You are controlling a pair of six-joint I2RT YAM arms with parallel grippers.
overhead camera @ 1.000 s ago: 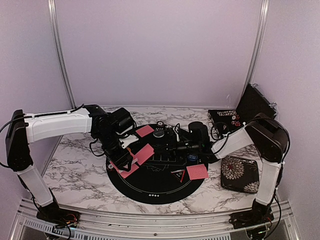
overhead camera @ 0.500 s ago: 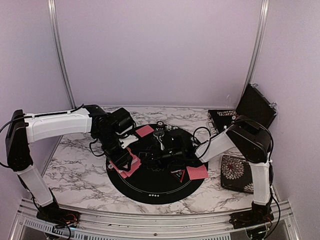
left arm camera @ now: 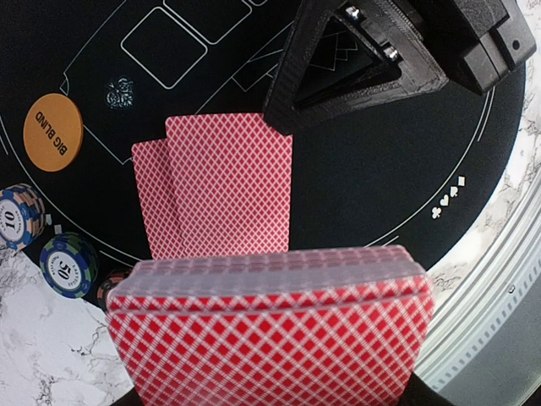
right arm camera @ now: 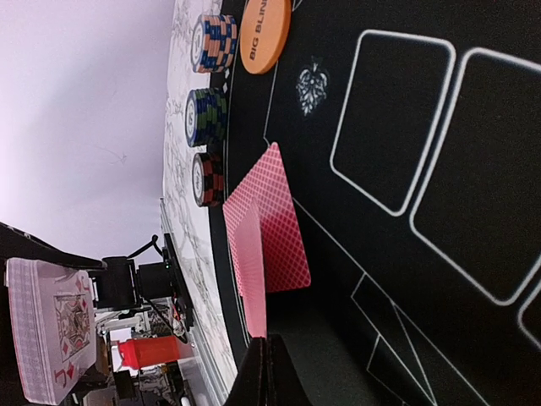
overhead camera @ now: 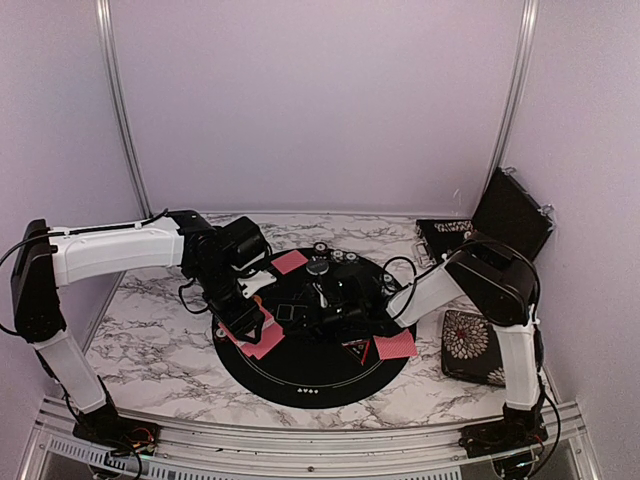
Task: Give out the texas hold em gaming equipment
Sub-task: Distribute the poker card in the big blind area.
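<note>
My left gripper (overhead camera: 255, 330) is shut on a thick deck of red-backed playing cards (left arm camera: 270, 326), held over the left edge of the round black mat (overhead camera: 310, 375). My right gripper (right arm camera: 269, 359) reaches across the mat and is shut on a single card (right arm camera: 254, 271). That card hangs tilted over another card lying face down (right arm camera: 283, 237). In the left wrist view both cards (left arm camera: 215, 194) overlap below the right gripper (left arm camera: 286, 118). Beside them sit an orange Big Blind button (left arm camera: 52, 131) and striped chip stacks (left arm camera: 68, 264). A black triangle marker (overhead camera: 355, 348) lies near the mat's right side.
More red-backed cards lie at the mat's far left (overhead camera: 290, 262) and right (overhead camera: 395, 345). Chip stacks (overhead camera: 333, 254) stand at the mat's back edge. A floral case (overhead camera: 480, 345) sits right of the mat, an open case (overhead camera: 500, 215) behind it. The right forearm crosses the mat.
The right arm has stretched further left across the mat, and its card has come down from beside the deck to just over the lying card. The left arm holds still.
</note>
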